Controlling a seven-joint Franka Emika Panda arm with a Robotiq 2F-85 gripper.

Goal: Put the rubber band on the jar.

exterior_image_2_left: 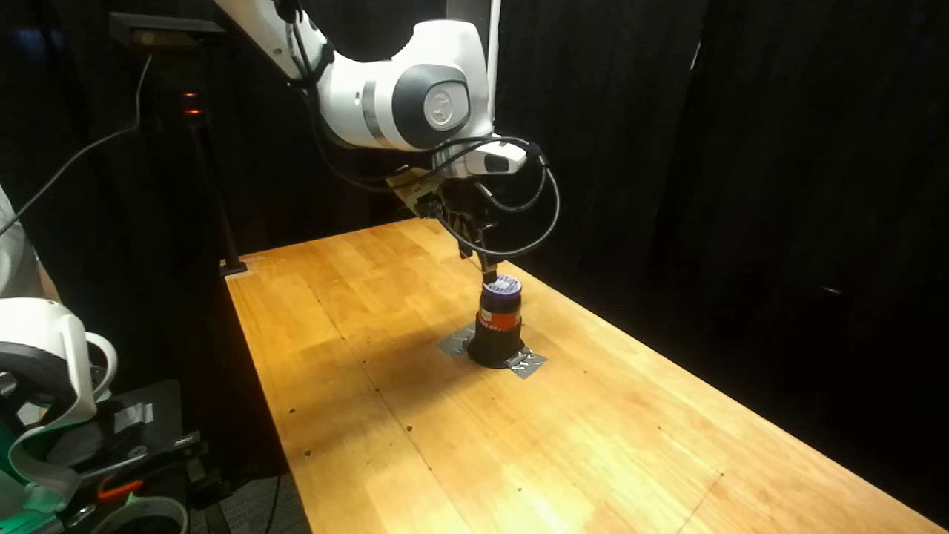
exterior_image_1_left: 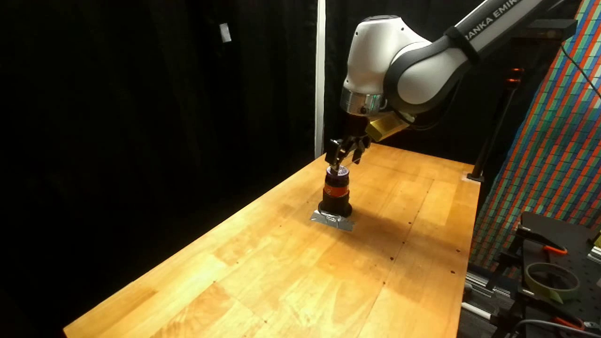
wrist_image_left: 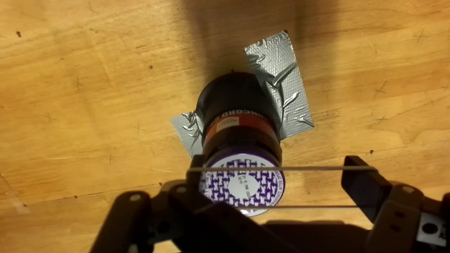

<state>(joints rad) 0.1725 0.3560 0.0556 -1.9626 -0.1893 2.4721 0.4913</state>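
The jar stands upright in both exterior views (exterior_image_1_left: 336, 190) (exterior_image_2_left: 501, 319), with a dark body, an orange-red label and a white-and-purple lid. It also shows in the wrist view (wrist_image_left: 242, 128). My gripper (wrist_image_left: 281, 174) is open, and its fingers are far apart. The rubber band (wrist_image_left: 313, 168) is stretched around both fingers as two thin, roughly parallel strands. In both exterior views my gripper (exterior_image_1_left: 346, 159) (exterior_image_2_left: 478, 263) is just above the jar, off to one side. In the wrist view the left finger covers the lid's left edge; contact cannot be told. The right finger is beyond the jar's right side.
The jar's lower part sits in a black holder (exterior_image_1_left: 335, 205) on the wooden table (exterior_image_1_left: 300, 281). Grey tape strips (wrist_image_left: 286, 84) hold it down. A dark side table with a tape roll (exterior_image_1_left: 552, 280) stands beside the wooden table. A thin post (exterior_image_2_left: 215, 193) rises at its far corner.
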